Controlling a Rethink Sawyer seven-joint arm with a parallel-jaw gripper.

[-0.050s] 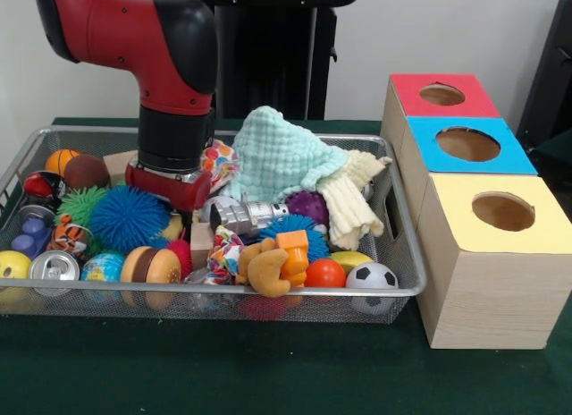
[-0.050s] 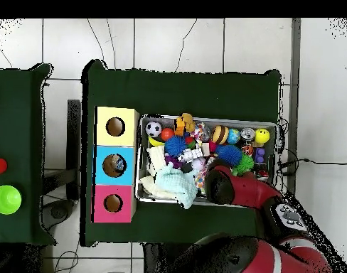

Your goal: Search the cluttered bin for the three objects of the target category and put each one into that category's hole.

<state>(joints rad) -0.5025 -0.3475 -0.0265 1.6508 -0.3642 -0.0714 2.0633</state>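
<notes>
One wire bin (image 1: 393, 290) on the green tabletop (image 1: 268, 370), packed. Three boxes beside the bin, one hole each: red box (image 1: 444, 95), blue box (image 1: 468, 145), yellow box (image 1: 500, 214). Something sits in the blue hole in the overhead view, too small to name. In the bin: two blue spiky balls, big one (image 1: 128, 216) and a second (image 1: 295, 229); one soccer ball (image 1: 372, 275); one can (image 1: 54, 266); one mint cloth (image 1: 277, 156). The arm (image 1: 174, 102) reaches into the bin left of the cloth; claw hidden, state cannot be told. Target category unclear.

Red arm (image 2: 237, 188) reaches over the cluttered bin (image 2: 208, 118).
</notes>
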